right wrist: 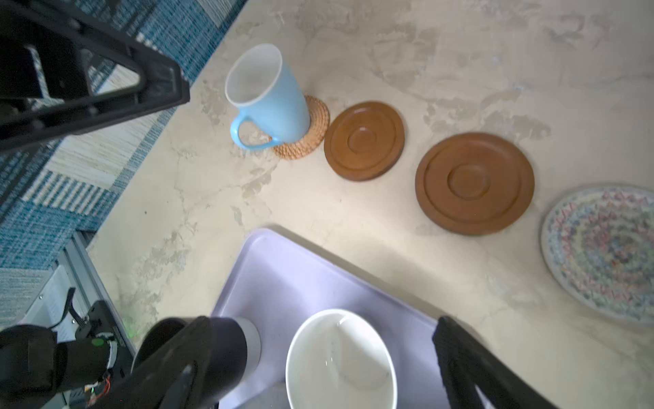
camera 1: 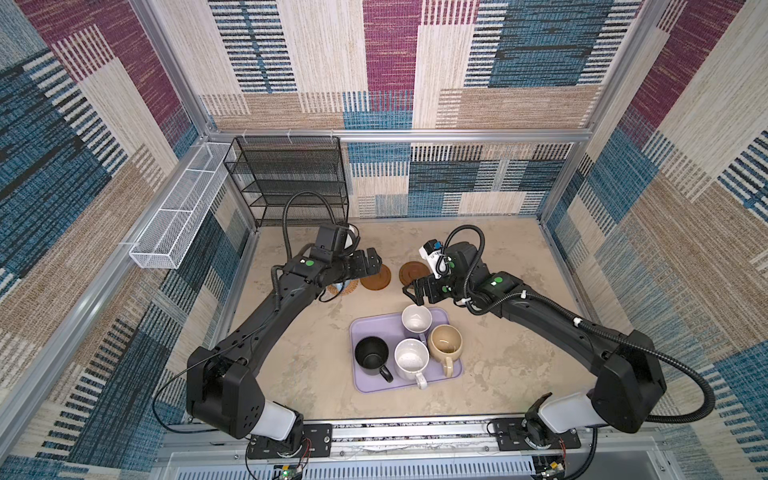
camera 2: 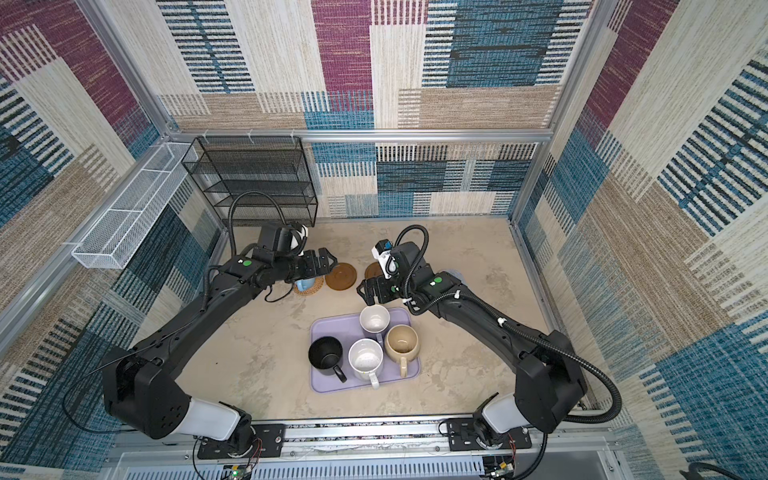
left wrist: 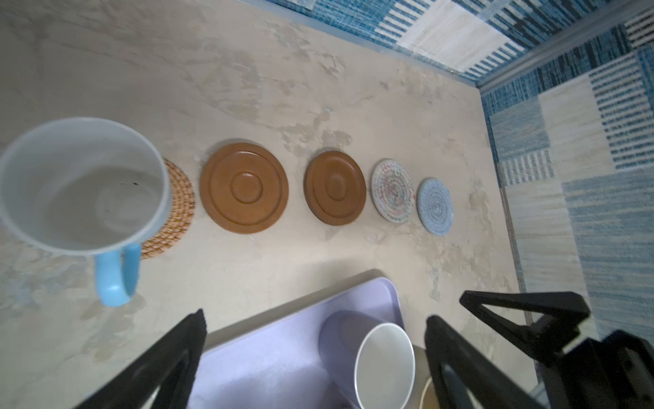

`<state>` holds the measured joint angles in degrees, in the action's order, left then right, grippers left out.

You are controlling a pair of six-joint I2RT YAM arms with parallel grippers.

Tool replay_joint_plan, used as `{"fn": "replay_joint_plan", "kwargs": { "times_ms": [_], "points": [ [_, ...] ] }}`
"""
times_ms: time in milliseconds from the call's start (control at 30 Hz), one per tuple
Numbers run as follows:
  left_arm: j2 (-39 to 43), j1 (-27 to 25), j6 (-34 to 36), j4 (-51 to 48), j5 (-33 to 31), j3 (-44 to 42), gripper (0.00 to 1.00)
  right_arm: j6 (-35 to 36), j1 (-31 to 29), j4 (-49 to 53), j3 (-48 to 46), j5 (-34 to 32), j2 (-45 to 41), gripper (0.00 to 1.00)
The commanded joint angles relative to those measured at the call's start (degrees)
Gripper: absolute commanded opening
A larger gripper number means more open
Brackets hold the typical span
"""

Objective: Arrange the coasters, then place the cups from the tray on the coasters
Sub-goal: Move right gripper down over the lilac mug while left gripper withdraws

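**Blue mug set, lavender likely next**

In a top view the blue mug (camera 2: 305,284) stands on the rattan coaster (camera 2: 318,286), left of centre, opening the row. The left pincer (camera 1: 376,262) hovers just right of it, jaws apart and empty. The right pincer (camera 1: 410,291), also apart, hangs by the upper edge of the tray (camera 1: 370,328), probably lining up on the lavender mug (camera 1: 417,320). Four coasters (left wrist: 244,187) lie bare.

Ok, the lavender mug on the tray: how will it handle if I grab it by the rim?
Probably rigid and smooth-glazed, so the lavender mug may slip in a light grip. It looks tall for its width, so a sideways nudge could tip it. The beige mug and speckled mug stand close, so it may clink on lifting.
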<state>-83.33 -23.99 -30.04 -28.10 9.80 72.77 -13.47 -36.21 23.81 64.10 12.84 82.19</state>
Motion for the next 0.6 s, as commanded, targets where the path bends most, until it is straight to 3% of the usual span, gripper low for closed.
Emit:
{"fn": "replay_joint_plan", "kwargs": {
  "times_ms": [0,167,567],
  "points": [
    [1.55,-2.45,-1.77,3.47,-1.06,-4.47,0.99,-0.42,-0.87,3.7,-4.09,-4.69,-2.18,0.99],
    [5.32,-5.21,-2.85,2.91,-1.37,-10.1,0.98,1.16,-1.93,3.21,-10.15,-5.4,-5.73,0.94],
    [14.8,-9.92,-2.96,4.66,-4.68,-18.99,0.97,2.22,-8.25,5.01,-10.4,-10.32,-4.12,0.92]
  ]
}}
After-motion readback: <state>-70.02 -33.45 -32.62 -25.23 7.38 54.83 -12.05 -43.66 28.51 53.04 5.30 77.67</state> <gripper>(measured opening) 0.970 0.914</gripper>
